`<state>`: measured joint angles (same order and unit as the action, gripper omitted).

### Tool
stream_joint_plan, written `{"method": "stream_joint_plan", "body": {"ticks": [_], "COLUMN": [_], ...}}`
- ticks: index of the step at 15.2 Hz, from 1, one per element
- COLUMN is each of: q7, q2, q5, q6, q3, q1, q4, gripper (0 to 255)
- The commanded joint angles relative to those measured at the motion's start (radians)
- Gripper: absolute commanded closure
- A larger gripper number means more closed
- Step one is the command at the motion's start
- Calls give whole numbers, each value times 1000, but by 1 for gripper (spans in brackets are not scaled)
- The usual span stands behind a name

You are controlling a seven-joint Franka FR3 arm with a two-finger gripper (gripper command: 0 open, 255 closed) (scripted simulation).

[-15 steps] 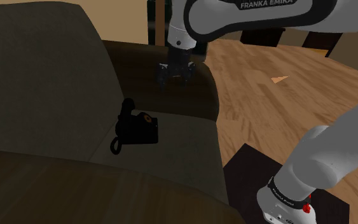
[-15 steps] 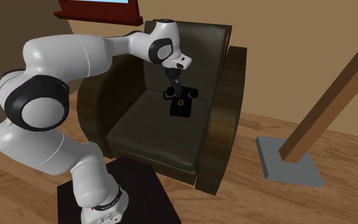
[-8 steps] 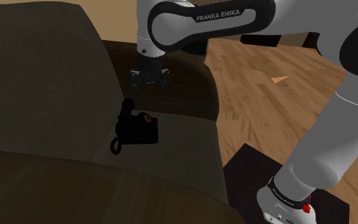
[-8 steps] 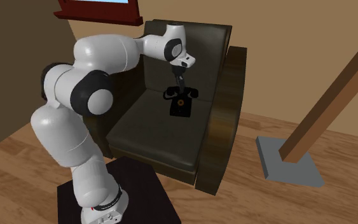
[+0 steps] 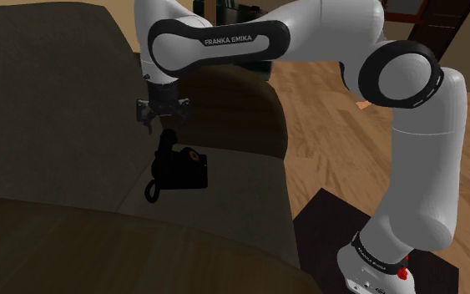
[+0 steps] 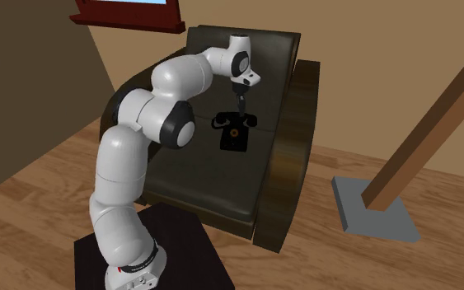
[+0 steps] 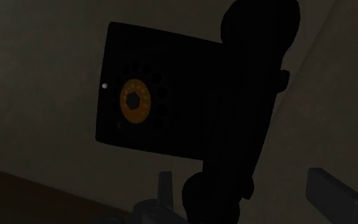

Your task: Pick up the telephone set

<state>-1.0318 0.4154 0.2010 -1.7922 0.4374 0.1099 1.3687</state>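
Note:
A black rotary telephone [image 5: 180, 168] with an orange dial lies on the seat of a dark brown armchair [image 5: 49, 108], its handset on the side nearest the backrest. It also appears in the second exterior view, telephone [image 6: 235, 135]. My gripper [image 5: 161, 124] hangs open just above the handset end, apart from it. From across the room the gripper [image 6: 241, 105] points down at the phone's top. In the wrist view the phone body [image 7: 152, 95] and handset [image 7: 254, 89] are close, and the handset's near end lies between the open gripper [image 7: 241, 184] fingers without touching them.
The armchair's far armrest [image 5: 250, 108] curves beside the phone, and its backrest [image 6: 246, 58] rises behind. My black stand [image 5: 325, 242] sits on the wooden floor [image 5: 350, 142]. A slanted wooden beam [image 6: 436, 123] on a grey base [image 6: 374, 210] stands at the second exterior view's right.
The arm has swung toward the shoulder view's left, carrying the gripper to just above the phone's handset. The telephone has not moved.

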Motion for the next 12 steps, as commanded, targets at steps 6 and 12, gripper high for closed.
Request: {"method": "stream_joint_plan", "body": {"ticks": [6,12], "q7": [-24,-25], "q2": [39,40], "q5": [15,17], "q6": [-67,-87], "q3": [-8,-9], "q1": [7,5], "q4": [35,55], "gripper": [0,255]}}
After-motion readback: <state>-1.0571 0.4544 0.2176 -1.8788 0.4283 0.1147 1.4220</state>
